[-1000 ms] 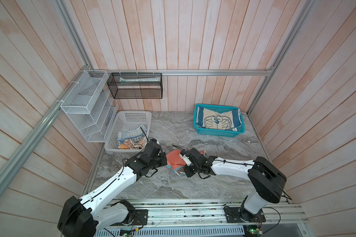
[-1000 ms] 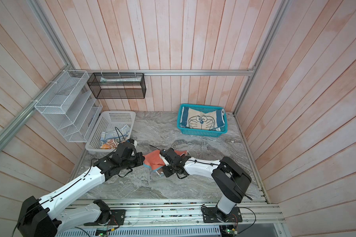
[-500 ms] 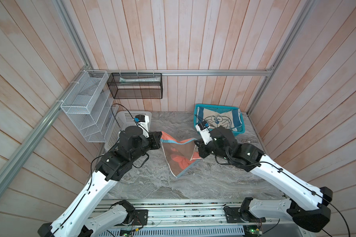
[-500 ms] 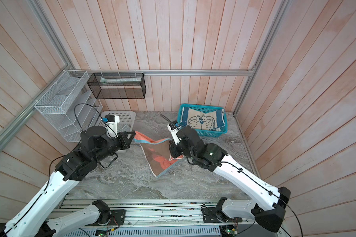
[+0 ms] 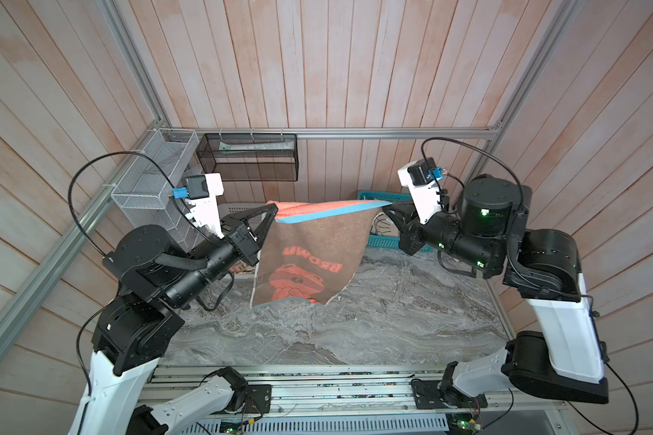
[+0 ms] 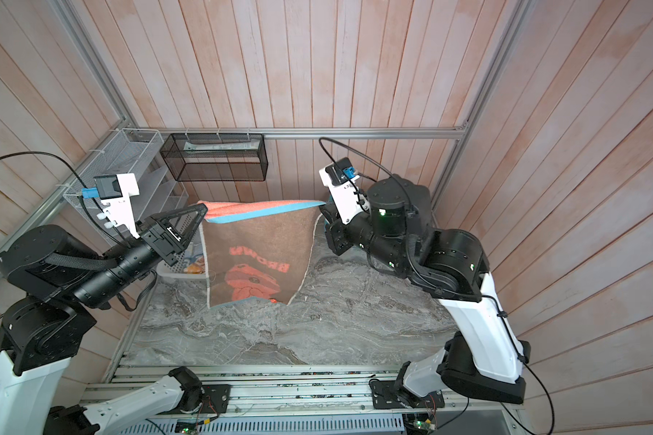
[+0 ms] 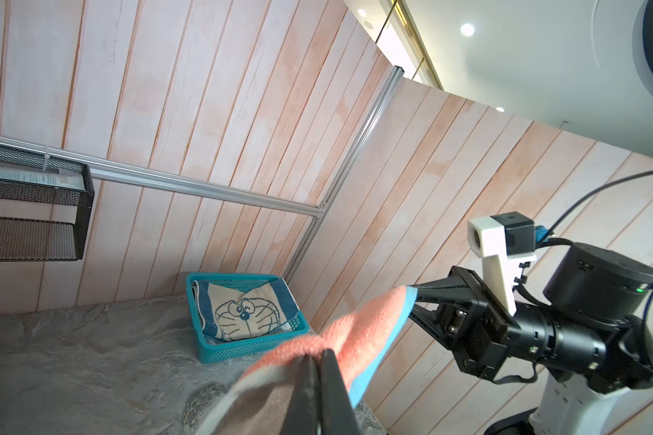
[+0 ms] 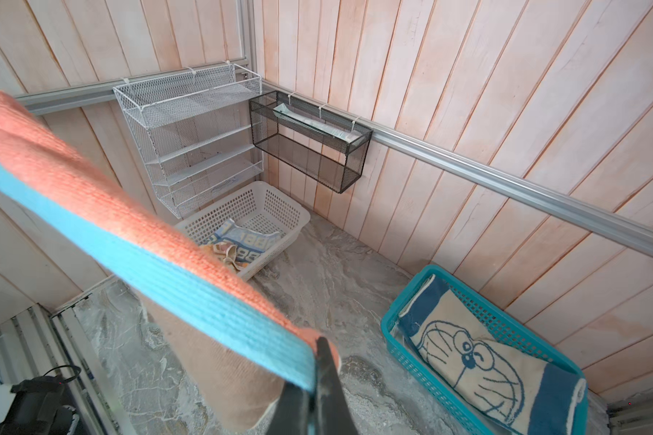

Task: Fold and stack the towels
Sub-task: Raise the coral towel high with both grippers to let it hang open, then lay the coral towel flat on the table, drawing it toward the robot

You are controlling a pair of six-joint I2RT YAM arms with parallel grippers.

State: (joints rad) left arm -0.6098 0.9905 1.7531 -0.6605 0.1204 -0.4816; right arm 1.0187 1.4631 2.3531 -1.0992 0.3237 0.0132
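The coral-orange "BROWN" towel (image 5: 310,256) hangs spread above the marble table, its blue-edged top hem stretched between both arms. My left gripper (image 5: 274,210) is shut on the left top corner, with the cloth bunched at its tips (image 7: 319,356). My right gripper (image 5: 387,206) is shut on the right top corner (image 8: 319,346). The towel's lower edge hangs just over the table. A folded Doraemon towel (image 8: 479,361) lies in the teal basket (image 8: 423,380). A crumpled block-lettered towel (image 8: 249,244) lies in the white basket (image 8: 279,211).
A white wire rack (image 5: 155,180) hangs on the left wall rail and a black mesh basket (image 5: 249,162) on the back wall rail. Wooden walls close in three sides. The marble table (image 5: 355,331) stretches in front of the hanging towel.
Both arms have risen from low over the table and spread apart. The towel has come up off the table and now hangs stretched between them.
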